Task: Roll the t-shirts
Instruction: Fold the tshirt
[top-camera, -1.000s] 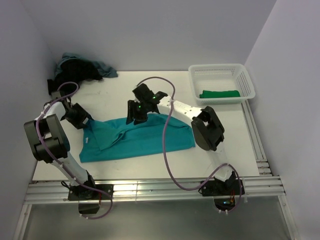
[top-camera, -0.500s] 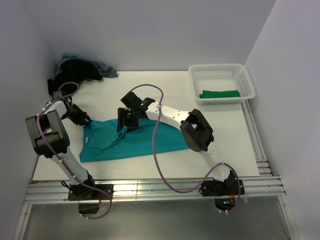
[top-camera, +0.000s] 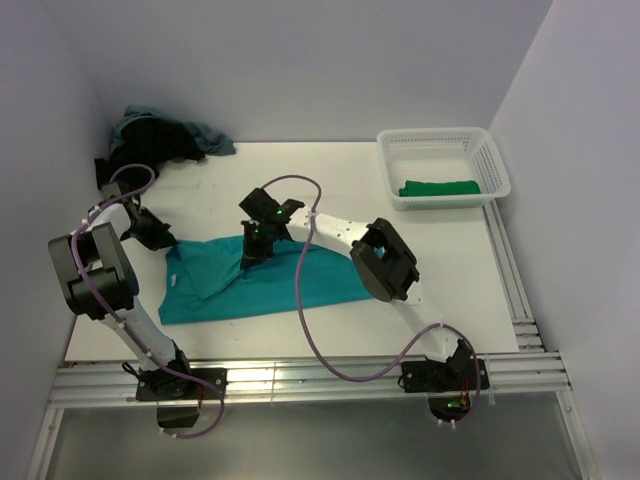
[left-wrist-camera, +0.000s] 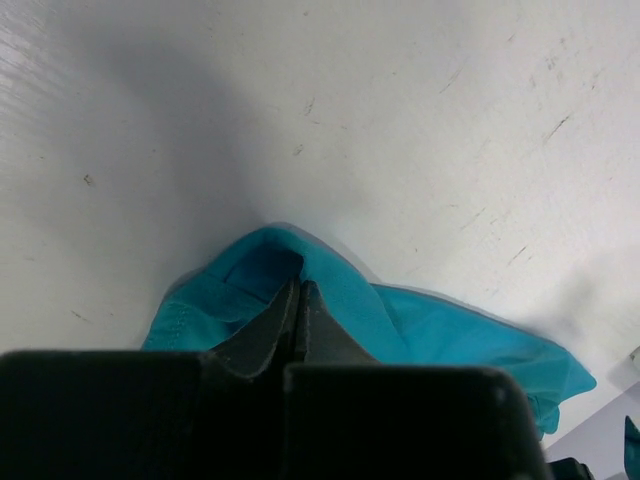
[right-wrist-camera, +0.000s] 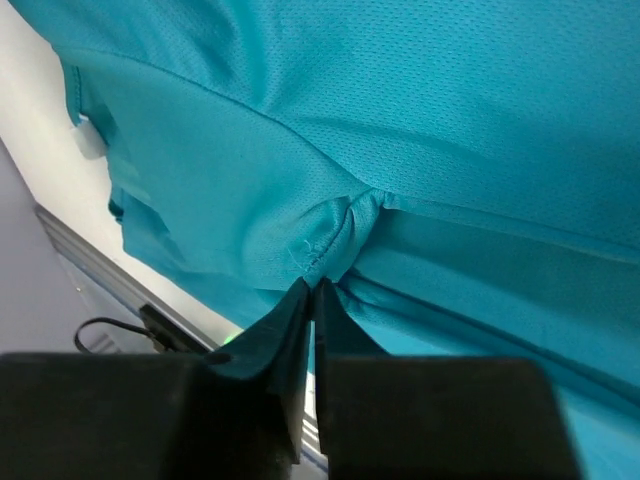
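Both have just clamped down: the left gripper (left-wrist-camera: 298, 288) pinches a corner of the teal t-shirt (top-camera: 340, 282); the right gripper (right-wrist-camera: 312, 287), arm stretched further left, nips a fold.

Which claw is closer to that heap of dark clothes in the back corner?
Left. The left gripper pinches a corner of the teal t-shirt just in front of the heap; the right gripper pinches the shirt's middle, farther along the table.

Your right wrist view cuts the teal t-shirt (right-wrist-camera: 420, 130) off at top and right. Heap of dark shirts (top-camera: 165, 140) at the far corner: can't separate them. From above, your left jaws are shut on the t-shirt's corner.
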